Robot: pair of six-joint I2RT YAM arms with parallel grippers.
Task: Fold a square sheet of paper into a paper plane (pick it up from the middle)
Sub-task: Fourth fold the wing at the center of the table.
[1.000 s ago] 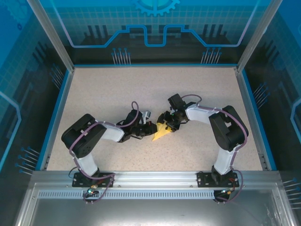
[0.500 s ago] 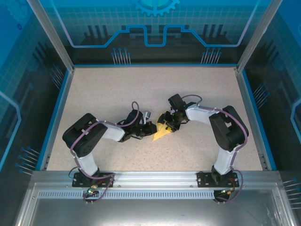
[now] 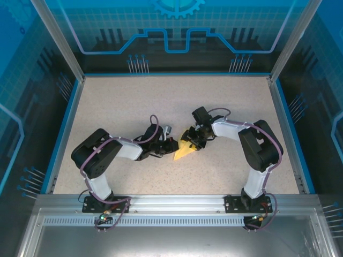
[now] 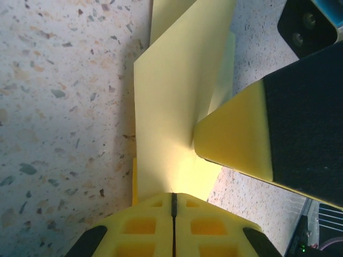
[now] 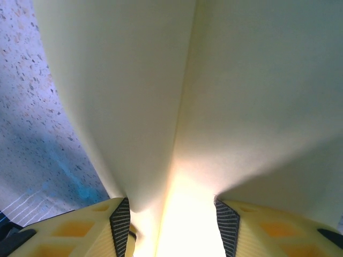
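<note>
A speckled beige table [image 3: 107, 107] carries the folded pale-yellow paper plane [image 3: 182, 152] near its middle.

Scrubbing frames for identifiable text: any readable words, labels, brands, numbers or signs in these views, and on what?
No readable text in any view.
The folded yellow paper is plain, with no print.
The blue back wall has a gear emblem and circuit-style lines, graphics only, with no words or numbers.
The arms show no legible markings from the top camera; any labels there are too small to tell.
</note>
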